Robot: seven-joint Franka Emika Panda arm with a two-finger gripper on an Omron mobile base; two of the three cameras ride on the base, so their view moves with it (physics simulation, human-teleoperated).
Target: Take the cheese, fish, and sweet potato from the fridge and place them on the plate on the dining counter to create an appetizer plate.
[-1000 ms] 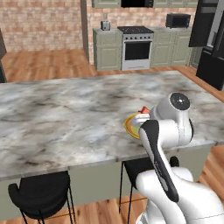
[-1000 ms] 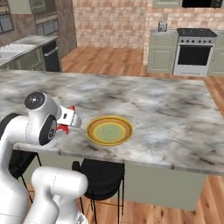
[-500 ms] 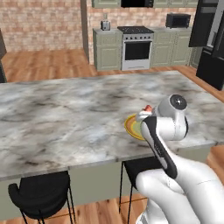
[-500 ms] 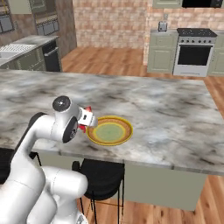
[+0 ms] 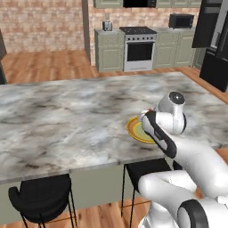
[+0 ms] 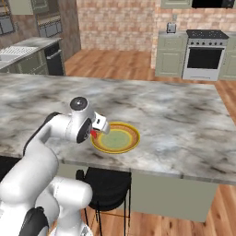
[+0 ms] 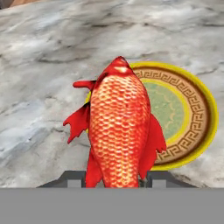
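1. Claw [image 6: 97, 130] pinched the fish [image 7: 120, 131] near its tail end, held over the near-left rim of the plate [image 7: 199, 127], above the tabletop [image 6: 184, 120].
2. Judged light, stiff and slim, with possibly slick scales; best held across the narrow body.
3. Hand view gave scales, fins and plate pattern; base views gave the arm's reach, with only a red sliver of fish.

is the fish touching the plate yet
Apart. In the right base view the fish, shut in the tool, hangs above the near rim of the plate, with a gap between them.
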